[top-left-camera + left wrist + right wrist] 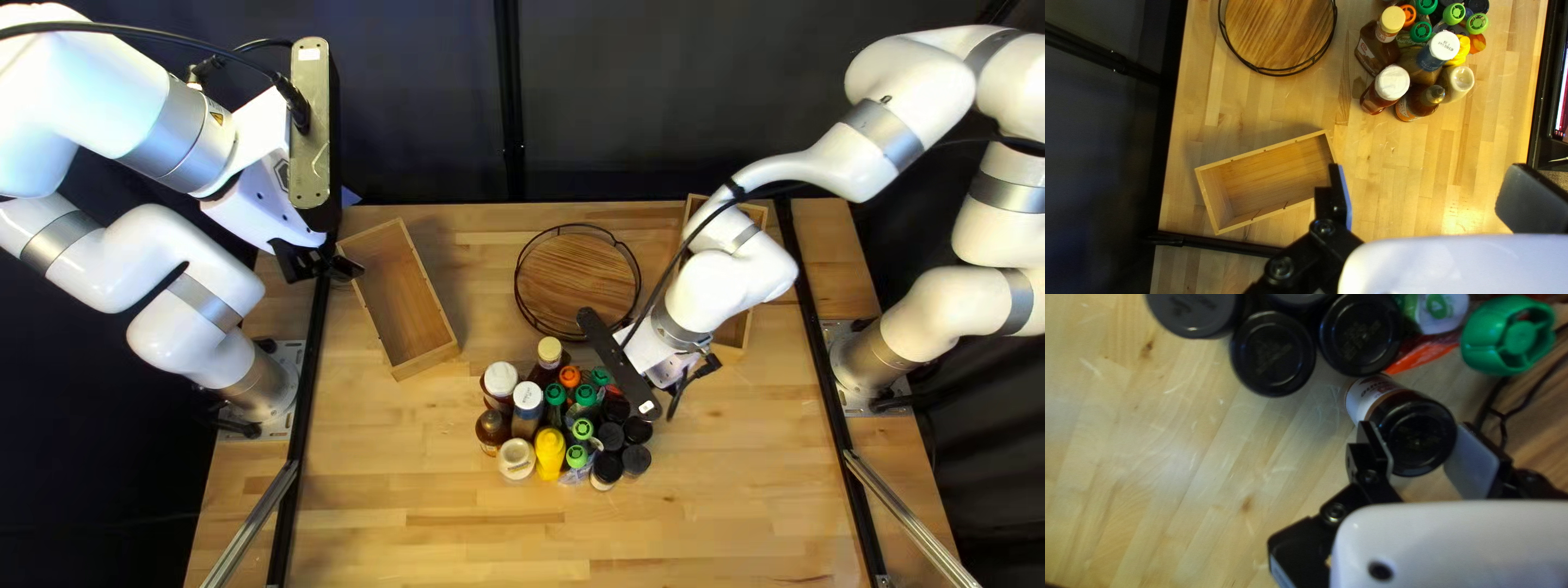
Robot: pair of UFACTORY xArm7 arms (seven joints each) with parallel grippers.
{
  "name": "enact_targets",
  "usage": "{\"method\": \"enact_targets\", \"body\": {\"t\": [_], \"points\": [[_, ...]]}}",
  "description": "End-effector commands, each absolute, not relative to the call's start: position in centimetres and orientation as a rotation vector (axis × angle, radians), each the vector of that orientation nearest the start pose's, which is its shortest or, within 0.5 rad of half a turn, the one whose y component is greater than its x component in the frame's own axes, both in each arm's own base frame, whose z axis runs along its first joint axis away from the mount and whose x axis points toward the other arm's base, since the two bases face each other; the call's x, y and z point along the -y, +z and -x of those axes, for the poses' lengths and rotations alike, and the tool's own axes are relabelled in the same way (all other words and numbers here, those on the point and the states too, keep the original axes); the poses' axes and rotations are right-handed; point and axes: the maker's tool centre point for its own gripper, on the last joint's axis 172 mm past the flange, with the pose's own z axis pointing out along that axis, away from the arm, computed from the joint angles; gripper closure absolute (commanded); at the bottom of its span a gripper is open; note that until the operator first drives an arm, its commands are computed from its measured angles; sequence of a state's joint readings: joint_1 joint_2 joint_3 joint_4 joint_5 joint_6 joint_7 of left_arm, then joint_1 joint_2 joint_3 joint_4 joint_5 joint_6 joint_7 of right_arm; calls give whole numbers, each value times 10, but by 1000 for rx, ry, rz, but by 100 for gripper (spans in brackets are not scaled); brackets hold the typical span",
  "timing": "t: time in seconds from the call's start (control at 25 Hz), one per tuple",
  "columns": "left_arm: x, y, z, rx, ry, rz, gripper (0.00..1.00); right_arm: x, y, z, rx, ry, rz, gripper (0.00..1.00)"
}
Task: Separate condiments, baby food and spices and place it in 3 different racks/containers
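Tbh the black-capped jar [1404,430] is pinched in the right gripper [1417,427], base angled toward the table's [708,523] near edge.

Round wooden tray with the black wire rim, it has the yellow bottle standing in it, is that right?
Not quite: the yellow bottle isn't in the tray. The top left view shows it standing on the table among the clustered bottles and jars. The round wooden tray does have a black wire rim.
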State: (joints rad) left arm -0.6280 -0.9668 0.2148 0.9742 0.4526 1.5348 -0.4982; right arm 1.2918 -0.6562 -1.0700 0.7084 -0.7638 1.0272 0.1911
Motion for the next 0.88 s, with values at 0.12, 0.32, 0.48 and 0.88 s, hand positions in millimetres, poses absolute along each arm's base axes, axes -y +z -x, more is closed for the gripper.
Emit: {"method": "enact_targets", "body": {"t": [0.12, 0.32, 0.48, 0.88], "points": [[-12, 454, -291, 153, -709, 2996, 0, -5, 204, -366, 637, -244, 3124, 99], [-12, 454, -291, 153, -709, 2996, 0, 21, 199, -341, 546, -248, 3144, 99], [-12, 454, -291, 153, -709, 2996, 0, 48, 181, -320, 470, -227, 3177, 98], [-12, 454, -291, 153, -709, 2996, 0, 102, 142, -283, 297, -196, 3251, 98]]}}
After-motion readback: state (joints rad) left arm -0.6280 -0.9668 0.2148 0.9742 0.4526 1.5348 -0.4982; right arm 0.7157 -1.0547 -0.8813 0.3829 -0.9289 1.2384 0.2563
